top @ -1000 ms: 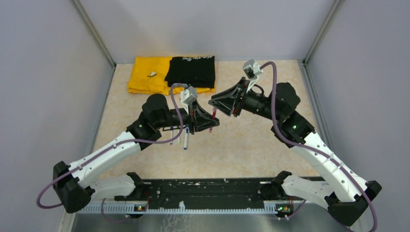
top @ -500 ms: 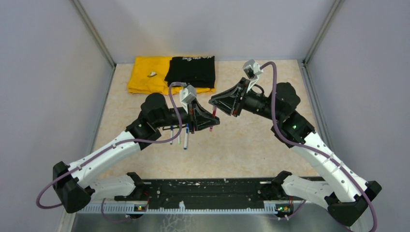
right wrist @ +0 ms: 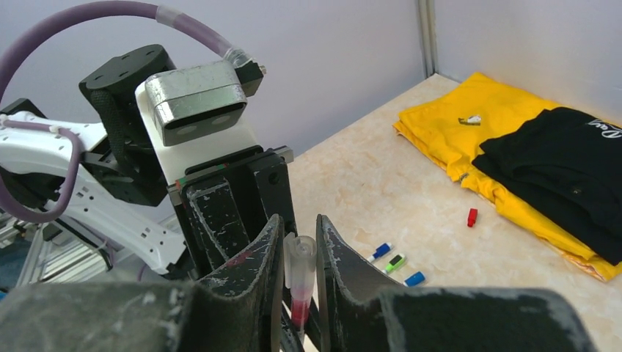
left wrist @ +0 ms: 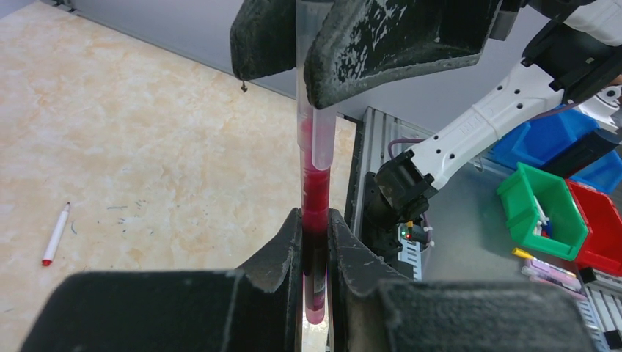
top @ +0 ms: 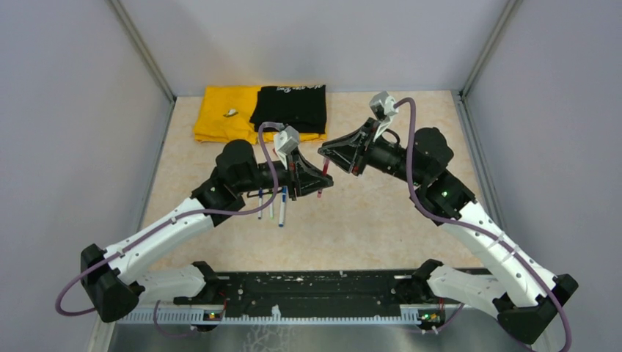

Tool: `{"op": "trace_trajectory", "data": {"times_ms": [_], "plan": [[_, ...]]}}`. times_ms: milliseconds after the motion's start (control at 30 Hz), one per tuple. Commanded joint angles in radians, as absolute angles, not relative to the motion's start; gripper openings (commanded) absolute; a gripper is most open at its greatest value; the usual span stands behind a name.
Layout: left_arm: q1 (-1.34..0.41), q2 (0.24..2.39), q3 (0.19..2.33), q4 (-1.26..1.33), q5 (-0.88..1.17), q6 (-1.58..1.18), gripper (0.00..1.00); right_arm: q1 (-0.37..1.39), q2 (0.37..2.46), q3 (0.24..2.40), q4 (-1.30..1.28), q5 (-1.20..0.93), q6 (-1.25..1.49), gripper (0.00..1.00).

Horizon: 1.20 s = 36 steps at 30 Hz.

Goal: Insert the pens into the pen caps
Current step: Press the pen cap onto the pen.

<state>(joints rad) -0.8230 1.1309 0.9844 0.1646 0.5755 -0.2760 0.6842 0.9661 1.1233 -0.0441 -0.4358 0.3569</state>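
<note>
My left gripper (top: 314, 180) is shut on a maroon-red pen (left wrist: 315, 242) and holds it above the table; its fingers (left wrist: 282, 249) clamp the barrel. My right gripper (top: 330, 155) meets it tip to tip and is shut on a clear pen cap (right wrist: 299, 260). In the left wrist view the clear cap (left wrist: 323, 136) sits over the pen's upper end, between the right gripper's fingers (left wrist: 396, 44). In the right wrist view the red pen (right wrist: 299, 308) shows inside and below the cap. Three more pens (top: 272, 207) lie on the table under the left arm.
A yellow cloth (top: 220, 114) and a black cloth (top: 290, 106) lie at the back. Blue- and green-tipped pens (right wrist: 396, 262) and a small red cap (right wrist: 472, 217) lie on the table. A red-tipped pen (left wrist: 56, 233) lies apart. Coloured bins (left wrist: 546, 213) stand beyond the table.
Both grippers have shifted slightly while staying tip to tip; the left wrist has risen a little. Both still hold the pen and cap.
</note>
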Motion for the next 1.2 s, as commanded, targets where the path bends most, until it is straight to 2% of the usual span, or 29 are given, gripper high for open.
{"op": "trace_trajectory", "data": {"times_ms": [0,200,500,800,1167], "plan": [[-0.824,1.109,1.052,0.24,0.487,-0.275,0.0,0.68,0.954,1.085,-0.093,-0.364,0.304,0.0],[-0.824,1.116,1.087,0.272,0.456,-0.284,0.0,0.684,0.948,1.015,-0.051,-0.393,0.32,0.0],[-0.824,1.107,1.101,0.379,0.45,-0.292,0.0,0.807,0.901,0.846,-0.059,-0.378,0.333,0.0],[-0.823,1.101,1.127,0.394,0.425,-0.294,0.0,0.887,0.773,0.659,-0.116,-0.3,0.378,0.0],[-0.822,1.123,1.145,0.41,0.421,-0.306,0.0,1.078,0.74,0.498,-0.056,-0.167,0.474,0.0]]}}
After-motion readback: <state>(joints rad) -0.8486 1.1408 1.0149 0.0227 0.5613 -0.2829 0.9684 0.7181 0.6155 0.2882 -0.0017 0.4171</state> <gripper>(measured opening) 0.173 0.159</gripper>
